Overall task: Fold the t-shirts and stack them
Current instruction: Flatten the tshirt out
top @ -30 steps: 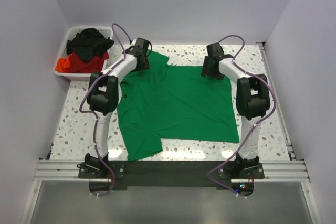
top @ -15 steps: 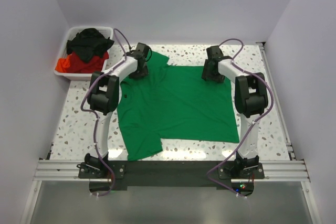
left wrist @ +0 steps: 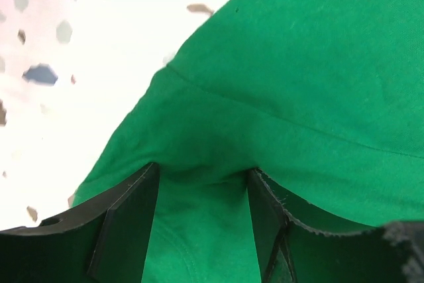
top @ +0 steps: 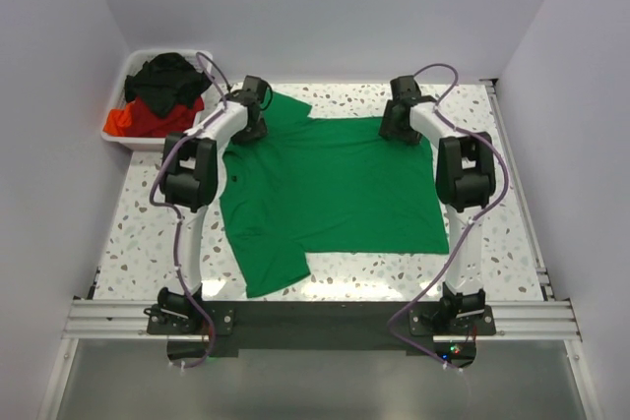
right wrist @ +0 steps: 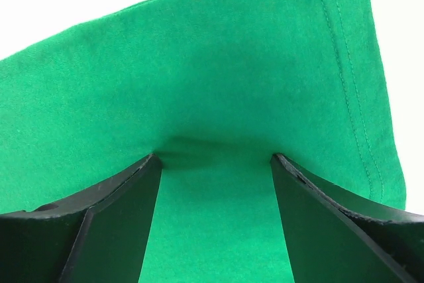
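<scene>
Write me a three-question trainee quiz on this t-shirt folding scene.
1. True or false: the bright green short-sleeved fabric t-shirt lies spread on the speckled table.
2. The black fabric shirt and red fabric shirt lie: A in the white plastic bin; B on the green t-shirt; C on bare table.
3. Fill in: the left gripper and right gripper, at the t-shirt's far edge, have jaws ____.
Key: 1 true; 2 A; 3 open.
</scene>
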